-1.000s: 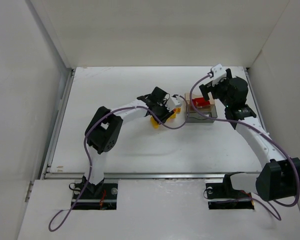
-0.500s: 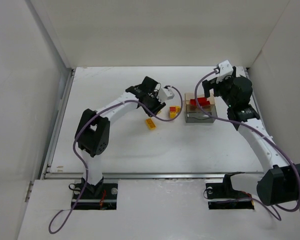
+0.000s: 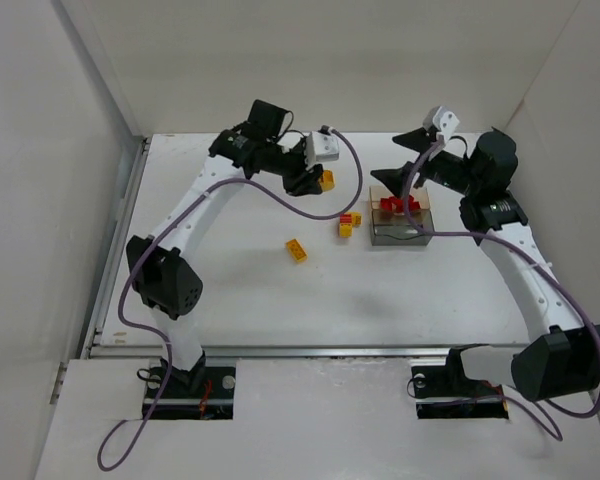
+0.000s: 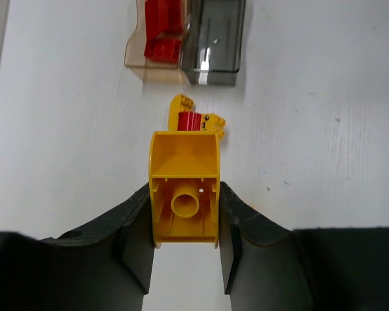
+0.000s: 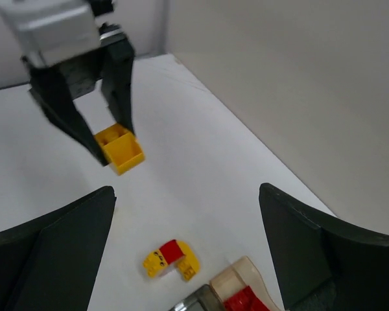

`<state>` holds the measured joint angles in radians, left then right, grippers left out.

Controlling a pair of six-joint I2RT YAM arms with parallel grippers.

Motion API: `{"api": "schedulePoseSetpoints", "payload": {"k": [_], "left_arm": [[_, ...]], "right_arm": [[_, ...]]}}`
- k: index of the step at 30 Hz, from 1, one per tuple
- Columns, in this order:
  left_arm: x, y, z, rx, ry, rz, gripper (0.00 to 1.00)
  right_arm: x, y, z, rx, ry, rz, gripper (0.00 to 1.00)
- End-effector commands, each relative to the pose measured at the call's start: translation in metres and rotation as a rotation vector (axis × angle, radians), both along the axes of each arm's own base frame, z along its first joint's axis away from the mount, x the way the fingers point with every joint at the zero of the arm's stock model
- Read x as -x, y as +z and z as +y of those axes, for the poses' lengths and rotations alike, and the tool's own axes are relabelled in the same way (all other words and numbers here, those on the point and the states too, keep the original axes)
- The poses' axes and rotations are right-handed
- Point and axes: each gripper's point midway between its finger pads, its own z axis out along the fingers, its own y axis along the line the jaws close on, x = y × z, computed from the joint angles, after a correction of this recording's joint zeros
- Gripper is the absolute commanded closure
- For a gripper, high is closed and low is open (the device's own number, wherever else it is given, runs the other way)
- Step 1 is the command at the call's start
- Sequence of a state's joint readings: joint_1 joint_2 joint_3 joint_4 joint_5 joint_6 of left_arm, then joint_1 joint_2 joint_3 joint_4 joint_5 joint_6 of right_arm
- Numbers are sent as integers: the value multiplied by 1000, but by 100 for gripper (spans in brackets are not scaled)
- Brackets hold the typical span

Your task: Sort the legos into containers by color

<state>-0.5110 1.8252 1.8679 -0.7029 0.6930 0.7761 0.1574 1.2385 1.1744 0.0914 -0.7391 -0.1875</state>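
Observation:
My left gripper [image 3: 318,180] is shut on a yellow brick [image 3: 327,180] and holds it in the air above the table. In the left wrist view the yellow brick [image 4: 185,197] sits between my fingers [image 4: 137,227]. A joined yellow-and-red piece [image 4: 196,120] lies on the table below it, also seen from the top [image 3: 350,224]. Another yellow brick [image 3: 297,250] lies further left. The tan tray [image 3: 378,195] holds red bricks [image 3: 395,206]; the clear grey tray [image 3: 400,236] adjoins it. My right gripper [image 3: 400,158] is open and empty above the trays.
White walls enclose the table at the back and on both sides. In the right wrist view, the left gripper's fingers [image 5: 84,91] and its yellow brick [image 5: 120,150] hang ahead, above the yellow-and-red piece [image 5: 172,259] and the tan tray's rim [image 5: 236,277].
My left gripper has risen and swung to the back with a yellow brick in it. My right gripper has lifted away from the tan tray, leaving red bricks in it.

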Motion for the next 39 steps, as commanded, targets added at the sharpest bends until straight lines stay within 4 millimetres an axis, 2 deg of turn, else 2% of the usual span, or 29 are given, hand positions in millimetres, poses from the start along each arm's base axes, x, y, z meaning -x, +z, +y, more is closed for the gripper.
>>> {"api": "schedulePoseSetpoints", "payload": {"k": [1, 3, 5, 6, 8, 11, 12, 13, 15, 18, 22, 23, 25, 29, 32, 33, 36, 37, 39], "left_arm": [[53, 54, -3, 158, -314, -16, 100], [59, 64, -6, 192, -356, -22, 100], [65, 81, -11, 246, -398, -46, 100], [65, 82, -13, 260, -410, -40, 100], [72, 89, -17, 284, -436, -42, 100], [77, 96, -22, 291, -447, -45, 100], [78, 92, -26, 289, -456, -33, 100], [79, 92, -26, 289, -448, -18, 100], [76, 95, -28, 297, -442, -25, 100], [79, 95, -31, 297, -451, -23, 100], [78, 93, -30, 291, -441, -16, 100], [78, 93, -30, 291, -441, -16, 100], [77, 97, -31, 296, -443, -34, 100], [76, 97, -30, 290, -437, -37, 100], [73, 96, -28, 290, -424, -30, 100], [73, 96, -28, 290, -424, -30, 100], [72, 98, -28, 294, -421, -33, 100], [71, 97, -28, 288, -407, -20, 98], [64, 92, -30, 283, -350, 26, 74]], "right_arm": [[41, 28, 34, 17, 327, -110, 4], [57, 30, 48, 21, 436, -117, 4], [61, 23, 57, 25, 490, -107, 2], [69, 22, 61, 27, 532, -107, 2], [68, 15, 73, 24, 553, -83, 2], [68, 17, 86, 24, 548, -94, 2], [65, 13, 91, 23, 542, -82, 2], [63, 18, 96, 20, 515, -92, 2], [53, 10, 100, 24, 489, -78, 2], [48, 11, 100, 23, 469, -78, 6], [46, 11, 102, 23, 453, -77, 25], [44, 11, 101, 22, 443, -77, 36], [42, 8, 102, 24, 443, -68, 43], [39, 4, 101, 25, 423, -58, 48], [39, 4, 101, 25, 423, -58, 58], [39, 4, 101, 25, 423, -58, 75], [37, 0, 100, 28, 411, -37, 93], [36, -2, 100, 30, 401, -27, 100], [33, -2, 98, 32, 378, -15, 100]]}}
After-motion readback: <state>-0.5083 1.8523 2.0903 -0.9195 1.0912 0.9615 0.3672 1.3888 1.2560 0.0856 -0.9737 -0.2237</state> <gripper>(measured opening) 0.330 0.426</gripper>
